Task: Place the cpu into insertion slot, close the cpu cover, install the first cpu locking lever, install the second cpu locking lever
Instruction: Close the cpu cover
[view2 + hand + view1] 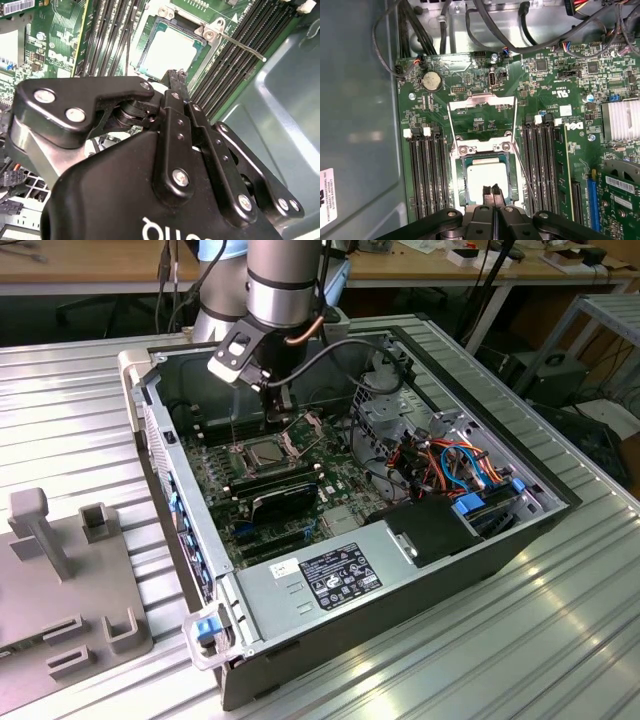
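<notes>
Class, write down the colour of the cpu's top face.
Pale silvery-beige. The cpu shows best in the first wrist view.

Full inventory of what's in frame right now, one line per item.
computer case: 1, dark grey, open, on the ribbed metal table
motherboard: 1, green, inside the case
cpu: 1, silvery-beige, seated in the insertion slot
cpu cover: 1, silver frame, swung open beyond the slot
locking levers: 2, silver rods, beside the slot
memory slots: black rows, both sides of the slot
coin battery: 1, silver, on the board
power supply: 1, silver, labelled, in the case
cables: orange and blue bundle, in the case
fixture: 1, grey, the exterior view's left
gripper: 1, black, jaws shut, tips at the cpu, contact unclear
arm: 1, grey, above the case
</notes>
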`<state>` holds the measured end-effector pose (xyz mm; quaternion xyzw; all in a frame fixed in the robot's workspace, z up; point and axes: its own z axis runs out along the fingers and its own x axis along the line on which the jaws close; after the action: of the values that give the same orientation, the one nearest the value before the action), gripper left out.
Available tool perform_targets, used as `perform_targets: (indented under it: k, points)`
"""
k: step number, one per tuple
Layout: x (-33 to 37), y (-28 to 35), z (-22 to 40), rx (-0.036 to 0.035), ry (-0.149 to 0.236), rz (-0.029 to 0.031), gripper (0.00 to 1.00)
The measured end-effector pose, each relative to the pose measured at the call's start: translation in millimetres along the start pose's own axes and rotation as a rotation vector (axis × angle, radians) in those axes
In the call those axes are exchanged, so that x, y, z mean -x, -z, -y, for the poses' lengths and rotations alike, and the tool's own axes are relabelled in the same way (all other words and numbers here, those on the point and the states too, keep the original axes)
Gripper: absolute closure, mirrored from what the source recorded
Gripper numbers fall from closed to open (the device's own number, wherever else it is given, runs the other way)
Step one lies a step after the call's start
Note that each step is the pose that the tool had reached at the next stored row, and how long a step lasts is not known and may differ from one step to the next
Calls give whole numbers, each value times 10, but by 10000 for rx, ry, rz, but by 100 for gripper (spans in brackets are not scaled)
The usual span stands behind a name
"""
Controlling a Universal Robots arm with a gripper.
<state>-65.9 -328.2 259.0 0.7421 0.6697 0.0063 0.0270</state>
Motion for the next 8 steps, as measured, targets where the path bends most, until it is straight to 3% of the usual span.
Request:
perform_targets:
  k: [8]
  points:
    - [1,25,-1,-3,-1,-11,89]
